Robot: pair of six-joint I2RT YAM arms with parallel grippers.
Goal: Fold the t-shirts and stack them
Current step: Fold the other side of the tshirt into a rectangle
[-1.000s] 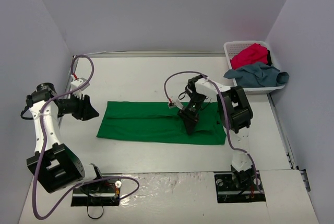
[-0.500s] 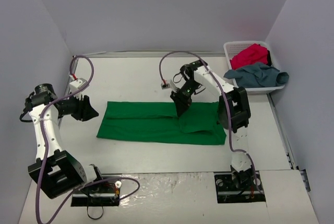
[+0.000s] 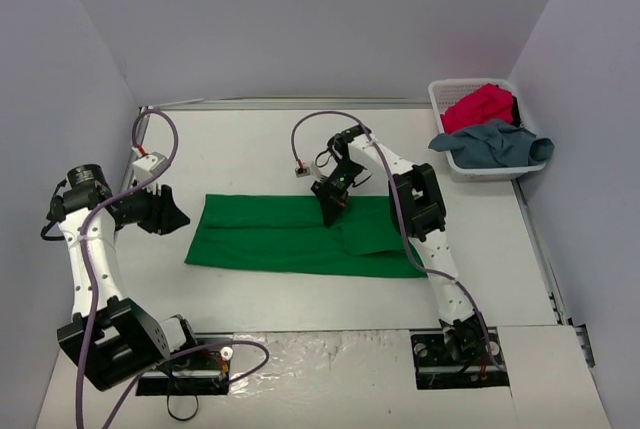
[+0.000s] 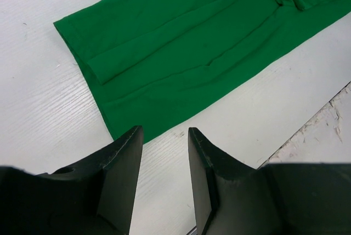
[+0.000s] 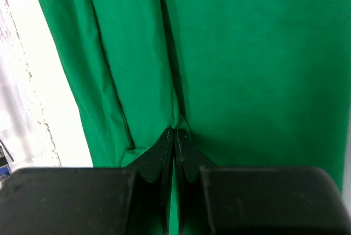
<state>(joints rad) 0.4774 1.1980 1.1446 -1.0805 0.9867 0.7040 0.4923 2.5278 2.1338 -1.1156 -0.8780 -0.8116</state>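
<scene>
Starting with the white lattice basket point(image 3: 436, 97) in the far right corner of the table point(image 3: 250, 139): it's got the red t-shirt point(image 3: 480, 106) bunched up toward the back, and the grey-blue t-shirt point(image 3: 490, 142) is piled in front of it, spilling over the near rim and the right side. Both are just crumpled heaps, not folded at all. The green t-shirt point(image 3: 270, 234) is out on the middle of the tabletop, laid flat as a long strip running left to right, with lengthwise creases showing in the left wrist view point(image 4: 181, 49). Its right part looks doubled over on itself, with a raised flap. Nothing else sits on the cloth apart from the right arm. That arm is stretched forward and bent over the shirt, a purple cable point(image 3: 318, 116) looping above it. The right gripper point(image 3: 331, 217) points down at the middle of the shirt's width, roughly mid-length. From its own camera the fingers point(image 5: 174, 131) are pressed together with green fabric point(image 5: 247, 54) puckering right at the tips, so it's pinching a fold. The left arm stands along the left edge of the table, elbow up. The left gripper point(image 3: 180, 217) hangs just off the shirt's left end, not touching it, jaws point(image 4: 164, 133) parted by a narrow gap with nothing between them.
</scene>
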